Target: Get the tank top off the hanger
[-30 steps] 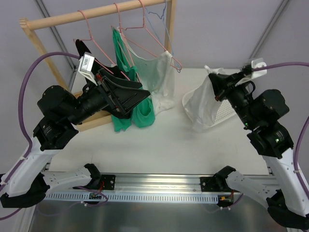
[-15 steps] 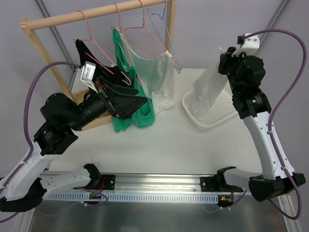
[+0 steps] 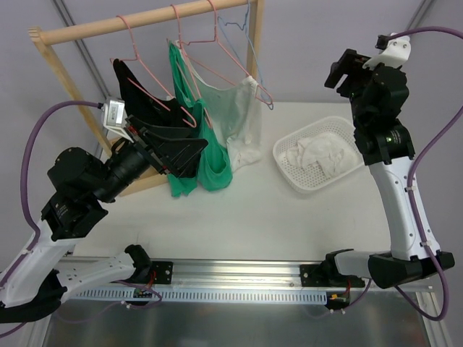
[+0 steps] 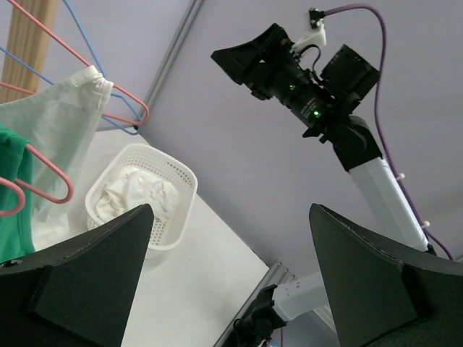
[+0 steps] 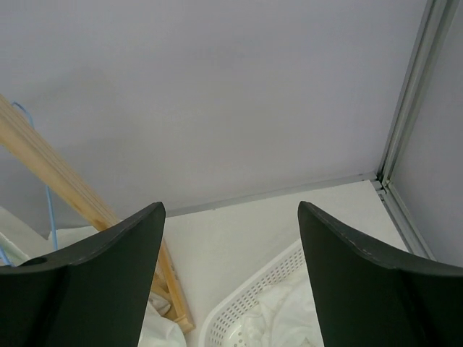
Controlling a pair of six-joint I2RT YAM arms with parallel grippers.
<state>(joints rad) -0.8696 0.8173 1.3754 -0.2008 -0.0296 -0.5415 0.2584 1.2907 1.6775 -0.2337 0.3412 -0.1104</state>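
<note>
Three tank tops hang from pink wire hangers [image 3: 189, 45] on the rack: a black one [image 3: 134, 81], a green one [image 3: 189, 108] and a white one [image 3: 239, 108]. My left gripper [image 3: 199, 155] stands open and empty right in front of the green top. In the left wrist view the left gripper [image 4: 231, 217] frames table and part of the white basket, with the white top [image 4: 61, 137] at the left. A crumpled white garment [image 3: 315, 152] lies in the white basket [image 3: 286, 163]. My right gripper [image 3: 347, 69] is raised high above the basket, open and empty [image 5: 231, 210].
The wooden rack [image 3: 108, 25] stands at the back left; its post [image 5: 58, 166] shows in the right wrist view. A blue hanger [image 3: 242, 22] hangs bare at the rack's right end. The basket rim [image 5: 246, 303] lies below the right fingers.
My right gripper drew back and opened, and the white garment it held dropped into the basket. The left arm drew back slightly to the left.
</note>
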